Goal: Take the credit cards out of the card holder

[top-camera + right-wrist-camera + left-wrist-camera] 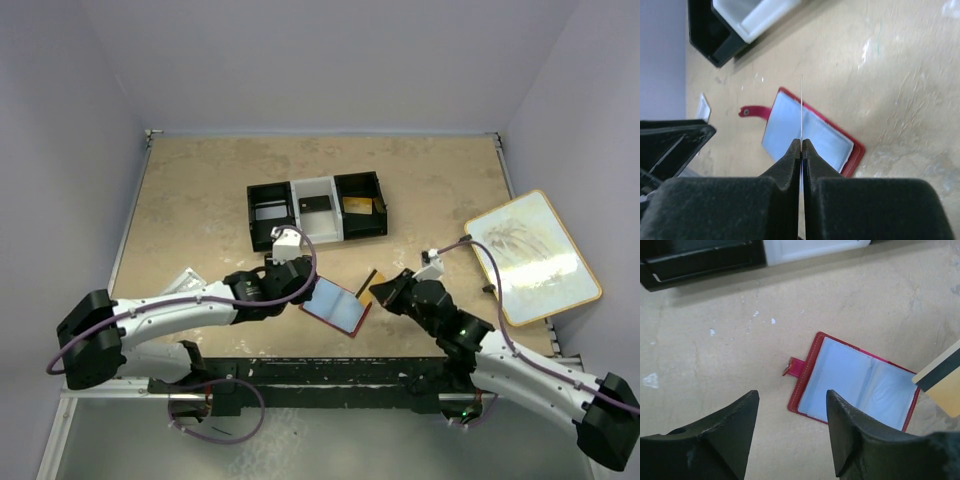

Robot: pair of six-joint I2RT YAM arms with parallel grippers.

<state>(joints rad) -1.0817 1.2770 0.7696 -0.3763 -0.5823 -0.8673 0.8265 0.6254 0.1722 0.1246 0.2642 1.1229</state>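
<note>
The small red folding card holder (855, 382) looks like stitched leather (or imitation), its pale blue-grey inner panels (837, 365) glossy plastic. The tan black-striped credit card (945, 387) is smooth; the beige tabletop (715, 365) matt, scuffed.

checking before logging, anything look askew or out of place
Only the pale framed board at far right: it sits angled and overhangs the table edge. The card holder lies open and flat.

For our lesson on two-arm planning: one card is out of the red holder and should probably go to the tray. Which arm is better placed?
Right. The right gripper is shut on the credit card, out of the card holder; the left gripper hangs open and empty above it.
</note>
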